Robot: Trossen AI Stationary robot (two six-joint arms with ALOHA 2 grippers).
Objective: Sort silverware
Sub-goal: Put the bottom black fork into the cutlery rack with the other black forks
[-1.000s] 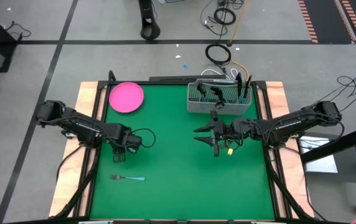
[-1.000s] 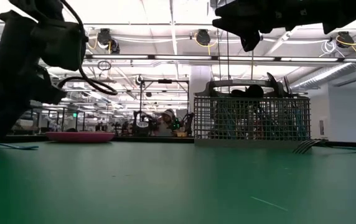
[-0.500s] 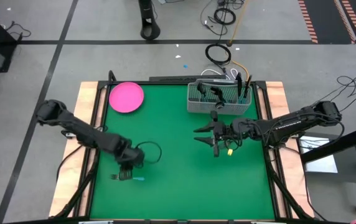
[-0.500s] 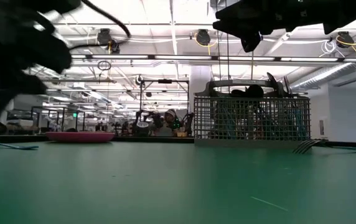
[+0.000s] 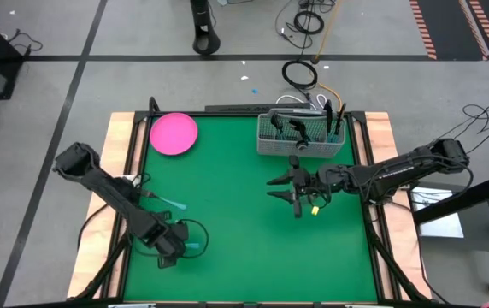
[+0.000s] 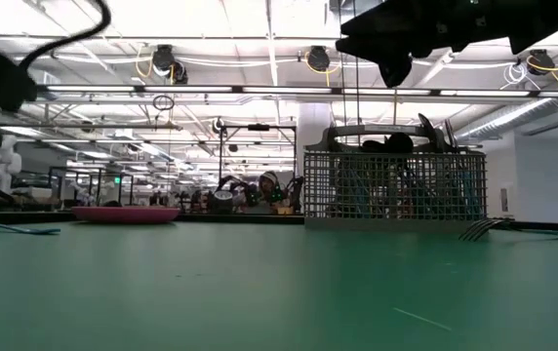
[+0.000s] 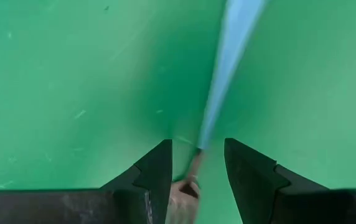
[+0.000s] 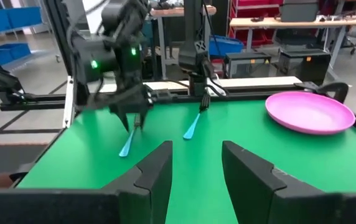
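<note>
Silverware is partly sitting in the basket [image 5: 300,135]; the left hand [image 7: 196,165], fingers parted, is straddling a fork [image 7: 224,74] lying on the counter [image 5: 244,248]; right hand [image 5: 289,190] is hovering open, empty.

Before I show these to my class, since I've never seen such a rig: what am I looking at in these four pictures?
Two dark robot arms work at a green table. One picture looks straight down, one looks level across the tabletop, and two come from cameras on the arms' wrists. The left gripper is down over a thin piece of cutlery with a light blue handle. Its open fingers stand either side, not gripping it. A second such piece lies nearby. The right gripper hangs open and empty above the table, near the grey wire mesh basket, which holds dark utensils. A round pink plate sits at the far left corner.
</note>
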